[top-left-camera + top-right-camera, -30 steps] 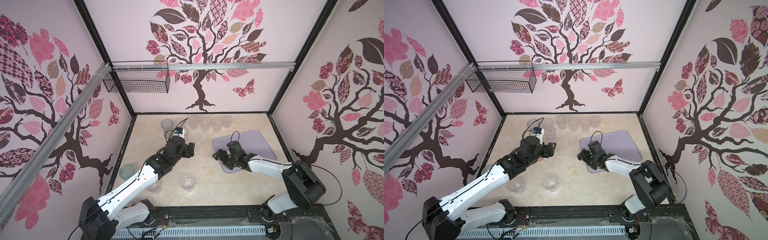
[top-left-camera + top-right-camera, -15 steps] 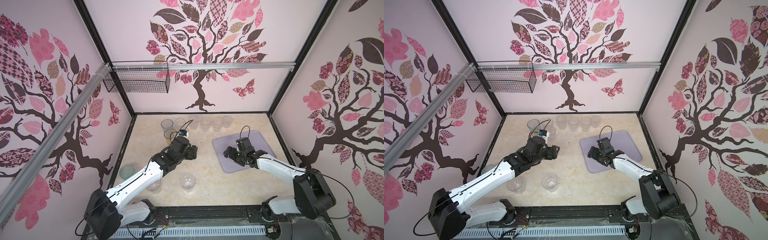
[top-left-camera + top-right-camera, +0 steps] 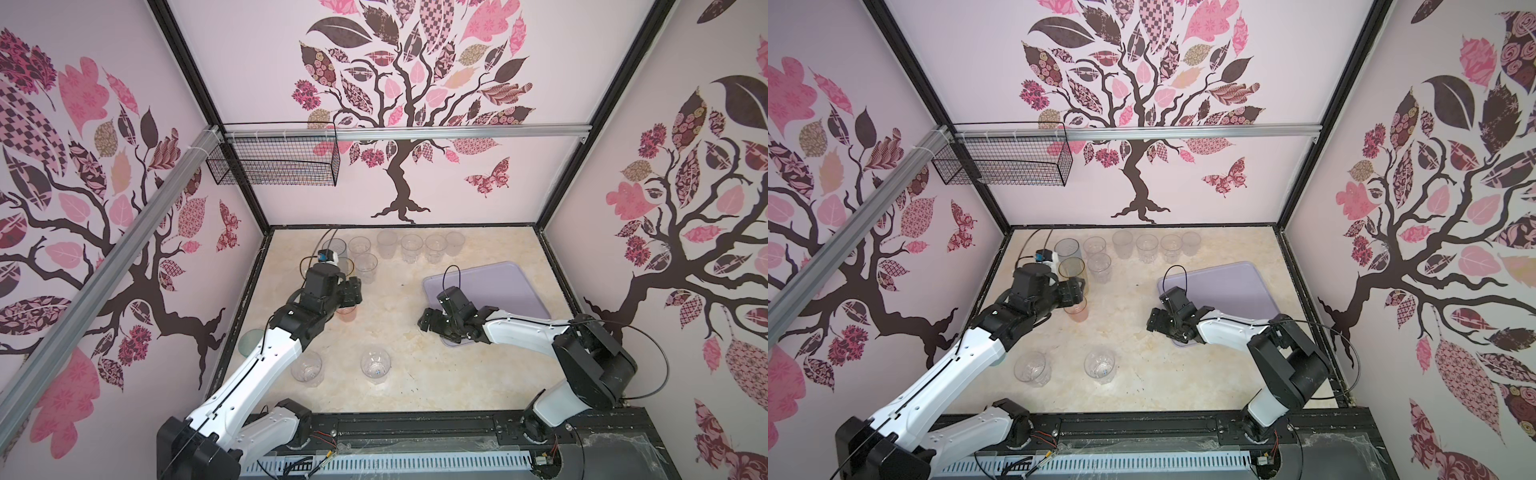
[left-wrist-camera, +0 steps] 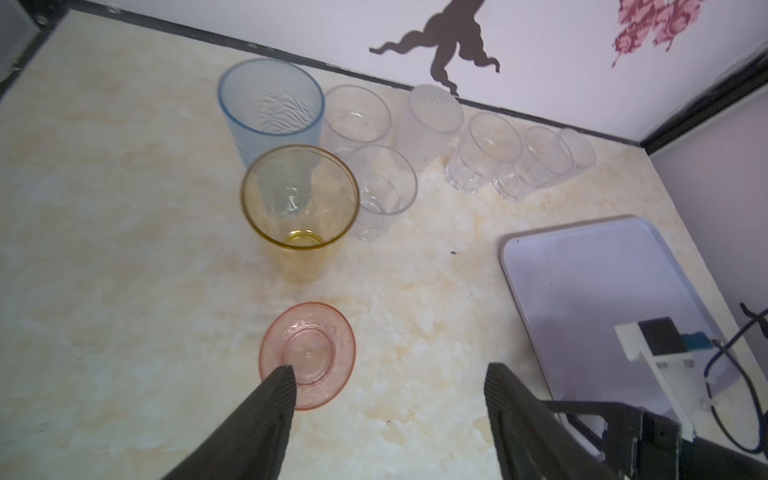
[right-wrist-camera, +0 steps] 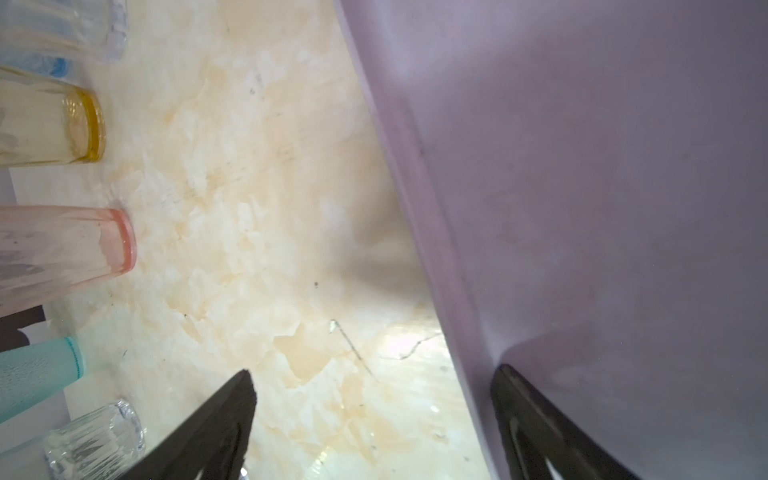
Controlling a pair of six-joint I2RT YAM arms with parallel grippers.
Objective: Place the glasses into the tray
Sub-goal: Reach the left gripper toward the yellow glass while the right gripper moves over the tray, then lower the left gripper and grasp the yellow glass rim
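Left wrist view, Sam: which step is this?

Reaching for the first glass, I'd say. The left hand (image 4: 390, 370) hangs spread and empty above the pink glass (image 4: 307, 355). That glass stands upright on the counter (image 4: 124, 270) near the amber glass (image 4: 299, 208), and the tray (image 4: 582, 270) holds nothing.

Next?

Centre it, since the glass sits under one finger (image 4: 278, 386). Then lower and close.

The arms?

Left stretched forward, wrist tipped down. Right hand (image 5: 374, 371) open, empty, low across the tray's edge.

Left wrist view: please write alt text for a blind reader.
The open left claw hovers above a pink glass on a marbled table. Behind it stand an amber glass, a blue glass and several clear glasses; a lavender tray lies nearby.
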